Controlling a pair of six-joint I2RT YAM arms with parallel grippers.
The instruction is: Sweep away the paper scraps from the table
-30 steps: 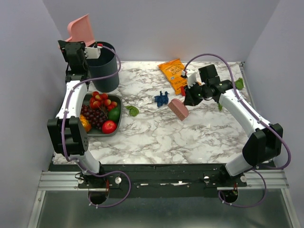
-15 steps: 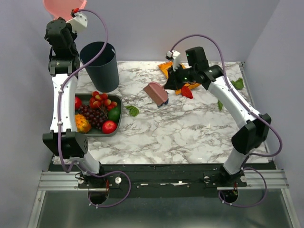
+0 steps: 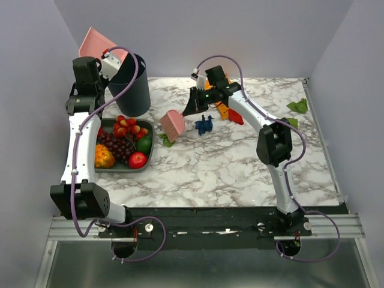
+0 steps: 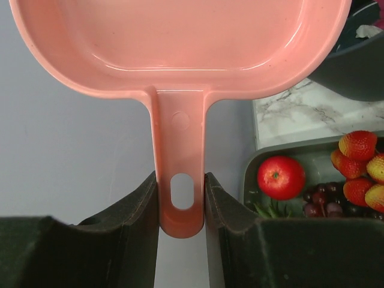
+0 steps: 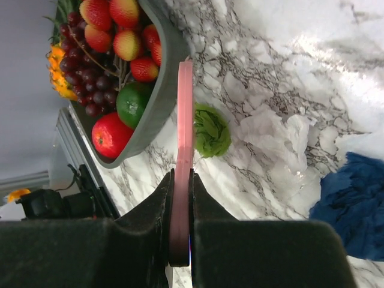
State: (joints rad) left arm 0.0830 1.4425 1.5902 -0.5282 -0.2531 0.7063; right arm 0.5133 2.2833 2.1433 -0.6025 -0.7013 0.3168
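Note:
My left gripper is shut on the handle of the pink dustpan, held in the air beside the rim of the dark bin. My right gripper is shut on a pink brush, held low over the table. A green scrap lies just beside the brush. A blue scrap lies to its right. A red scrap and two green scraps lie further right. A pale crumpled scrap shows in the right wrist view.
A dark grey fruit tray with toy fruit sits left of the brush. The orange snack bag lies mostly hidden under my right arm. Walls close off the back and both sides.
My right gripper swept the brush leftwards from the table's middle to beside the green scrap and tray. My left arm brought the dustpan down from high up to beside the bin's rim.

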